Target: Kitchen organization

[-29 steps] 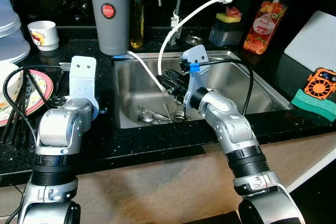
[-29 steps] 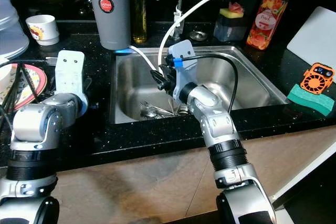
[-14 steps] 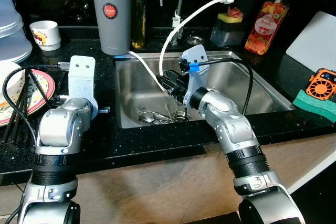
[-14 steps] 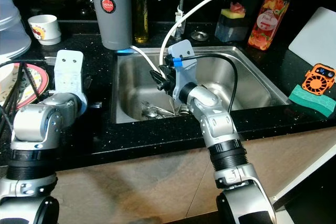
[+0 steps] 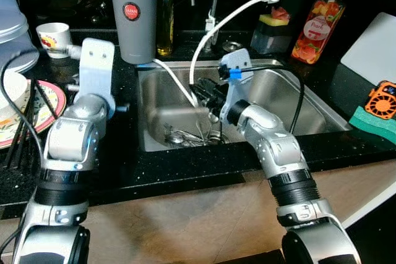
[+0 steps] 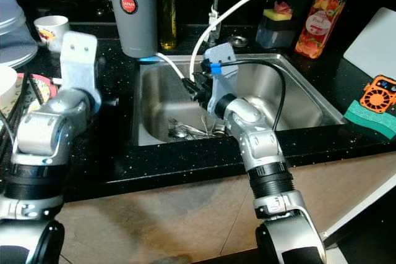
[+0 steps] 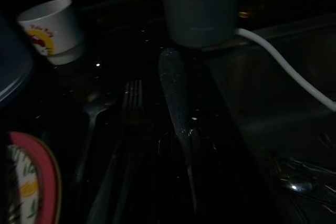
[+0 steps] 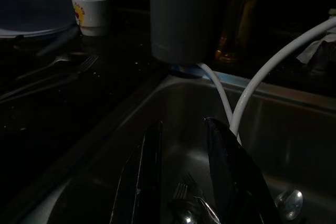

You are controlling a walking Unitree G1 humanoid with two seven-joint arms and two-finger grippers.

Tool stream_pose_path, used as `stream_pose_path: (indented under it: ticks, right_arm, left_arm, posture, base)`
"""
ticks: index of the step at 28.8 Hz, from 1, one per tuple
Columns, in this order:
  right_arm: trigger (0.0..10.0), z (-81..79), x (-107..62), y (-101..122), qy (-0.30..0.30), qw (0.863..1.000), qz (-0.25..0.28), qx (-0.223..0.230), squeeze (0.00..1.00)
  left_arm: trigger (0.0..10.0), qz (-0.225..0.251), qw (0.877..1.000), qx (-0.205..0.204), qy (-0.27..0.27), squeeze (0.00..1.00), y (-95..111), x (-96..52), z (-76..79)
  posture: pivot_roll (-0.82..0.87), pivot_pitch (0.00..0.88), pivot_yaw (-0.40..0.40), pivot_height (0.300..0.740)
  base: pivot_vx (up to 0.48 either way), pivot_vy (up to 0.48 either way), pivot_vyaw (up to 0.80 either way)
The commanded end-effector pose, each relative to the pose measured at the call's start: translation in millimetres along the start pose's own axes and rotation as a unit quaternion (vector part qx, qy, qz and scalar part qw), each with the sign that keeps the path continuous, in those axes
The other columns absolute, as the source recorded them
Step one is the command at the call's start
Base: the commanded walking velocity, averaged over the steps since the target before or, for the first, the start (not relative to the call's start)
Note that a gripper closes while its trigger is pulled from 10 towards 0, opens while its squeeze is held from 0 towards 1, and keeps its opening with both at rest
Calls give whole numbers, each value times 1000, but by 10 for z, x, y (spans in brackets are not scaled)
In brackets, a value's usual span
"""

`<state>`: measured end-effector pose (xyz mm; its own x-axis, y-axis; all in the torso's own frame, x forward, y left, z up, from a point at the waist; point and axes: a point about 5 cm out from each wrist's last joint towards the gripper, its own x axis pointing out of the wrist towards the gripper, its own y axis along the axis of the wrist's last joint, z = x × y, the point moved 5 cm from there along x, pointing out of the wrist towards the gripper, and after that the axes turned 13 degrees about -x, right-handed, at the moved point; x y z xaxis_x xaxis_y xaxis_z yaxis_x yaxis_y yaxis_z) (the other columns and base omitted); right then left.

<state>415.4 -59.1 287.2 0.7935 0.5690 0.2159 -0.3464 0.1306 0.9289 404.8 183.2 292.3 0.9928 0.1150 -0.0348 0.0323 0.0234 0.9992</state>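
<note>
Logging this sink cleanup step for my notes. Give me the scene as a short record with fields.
Setting: black countertop with steel sink
In sink: pile of cutlery
Right gripper: open, over the cutlery, holding nothing
Left gripper: above the counter left of the sink, beside a fork
Behind sink: grey water filter, soap bottle

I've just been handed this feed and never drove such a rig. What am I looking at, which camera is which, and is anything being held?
This is a humanoid robot with two silver arms at a kitchen counter. The two wide pictures come from its head; the two dark ones look along each wrist's fingers. The right gripper hangs open over the steel sink, where loose cutlery lies, and holds nothing. The left gripper is over the black counter, near forks lying there; whether it is open is too dark to tell. Around them stand a grey water filter, a white cup, a soap bottle and a patterned plate.
</note>
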Motion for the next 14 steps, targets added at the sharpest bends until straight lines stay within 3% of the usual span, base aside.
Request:
stream_pose_path:
  ticks: [1, 9, 14]
  right_arm:
    - [10000, 60, -21, -30, -20, 1000, 0, 17, 0]
    - [10000, 146, -73, -38, -55, 998, 5, 31, 0]
    - [10000, 176, -82, -28, -57, 998, 5, 31, 0]
  left_arm:
    - [0, 9, 1000, 23, -6, 0, 73, 11, 2]
    - [0, 39, 998, 46, -33, 0, 232, 46, 92]
    - [0, 39, 998, 32, -46, 0, 243, 40, 160]
  posture:
    - [24, 105, 11, 740]
    - [25, 104, 34, 740]
    - [21, 107, 31, 740]
  base:
    - [0, 0, 0]
    - [0, 0, 0]
    - [0, 0, 0]
